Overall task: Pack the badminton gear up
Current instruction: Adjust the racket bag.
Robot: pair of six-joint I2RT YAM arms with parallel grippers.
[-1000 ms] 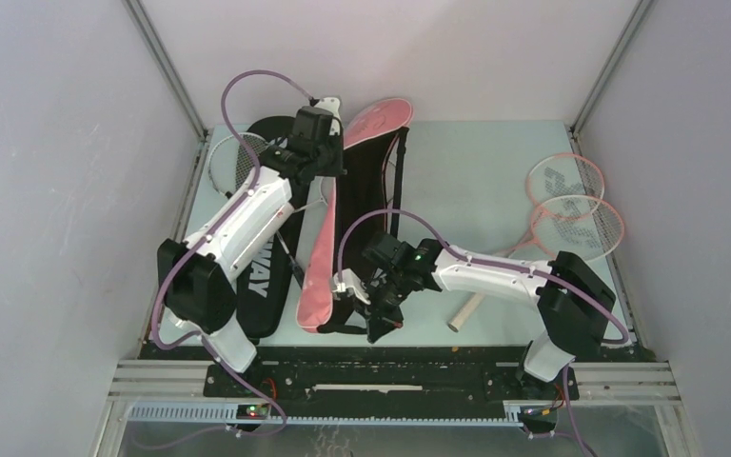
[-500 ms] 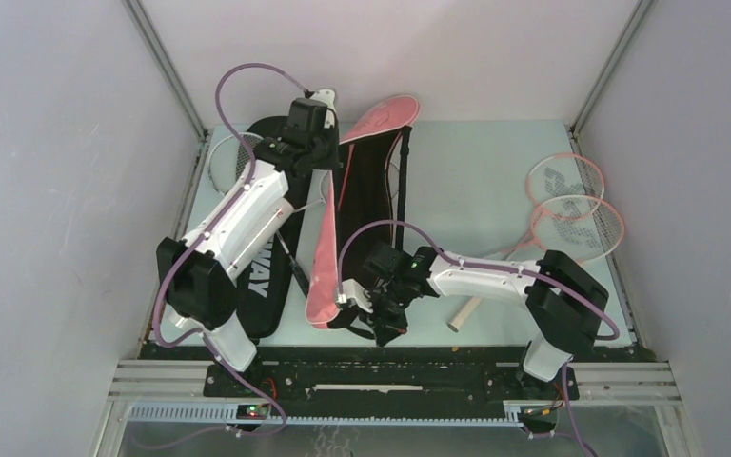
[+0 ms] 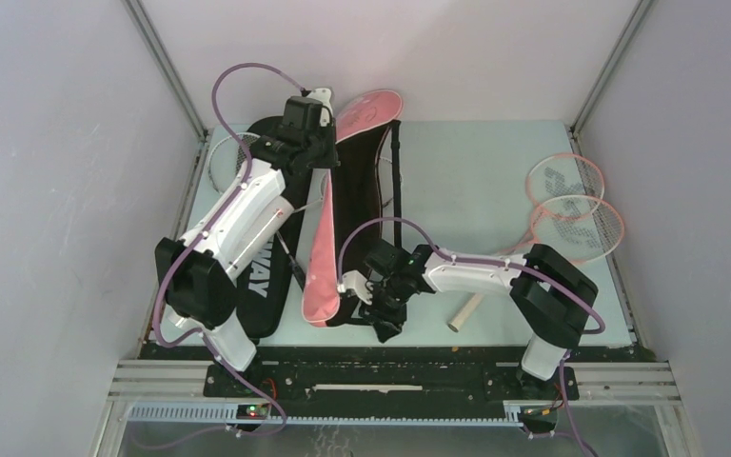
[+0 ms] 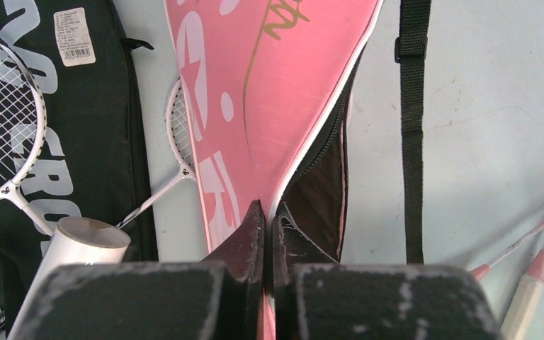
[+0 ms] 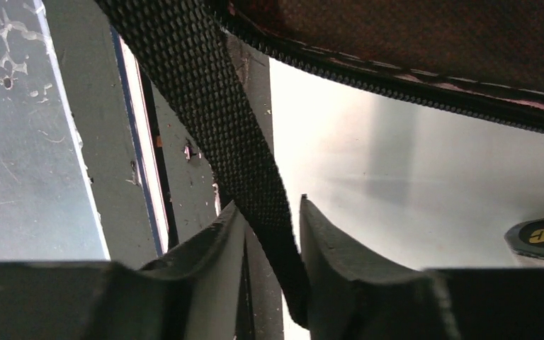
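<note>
The pink racket cover [image 3: 326,257] lies up the middle of the table, unzipped, its black lining showing. My left gripper [image 3: 317,103] is at its far end, shut on the pink flap's edge [image 4: 255,106] and holding it up. At the near end, my right gripper [image 3: 382,318] stands open, and the cover's black strap [image 5: 212,106] runs loosely between its fingers [image 5: 340,241]. The black racket cover [image 3: 265,286] lies to the left with a white-framed racket [image 4: 7,120] on it. A white tube [image 4: 78,244] shows beside my left fingers. Two pink rackets [image 3: 571,205] lie at the right.
The pink rackets' handles [image 3: 464,309] reach toward the near edge by my right arm. Another white racket head [image 4: 179,134] peeks out from under the pink flap. The table's near edge and rail [image 5: 134,142] are just beneath my right gripper. Frame posts stand at both back corners.
My right gripper has gone from shut on the strap to open, and has moved lower. My left gripper has kept holding the pink flap almost in place.
</note>
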